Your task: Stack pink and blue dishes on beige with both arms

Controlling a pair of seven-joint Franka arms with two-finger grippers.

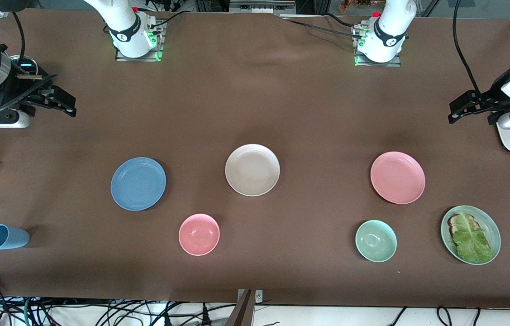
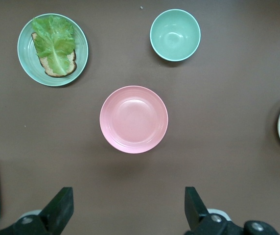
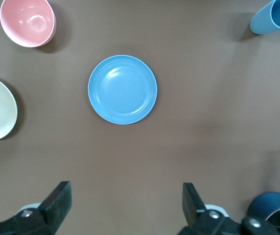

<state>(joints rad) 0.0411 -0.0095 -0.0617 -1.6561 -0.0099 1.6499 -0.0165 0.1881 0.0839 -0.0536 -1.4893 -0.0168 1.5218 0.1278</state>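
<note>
Nothing is stacked yet. The beige plate (image 1: 252, 170) lies mid-counter, between the blue plate (image 1: 138, 184) toward the right arm's end and the pink plate (image 1: 397, 177) toward the left arm's end, all well apart. The right hand (image 1: 60, 102) and the left hand (image 1: 460, 108) hover over bare counter at the ends, fingers spread and empty. The flat rims give little to pinch, so a plate could slip or tilt. Both arms arriving together over the beige plate could collide.

left claw (image 2: 125, 208) agape | over table | pink plate (image 2: 133, 119) bare
</note>
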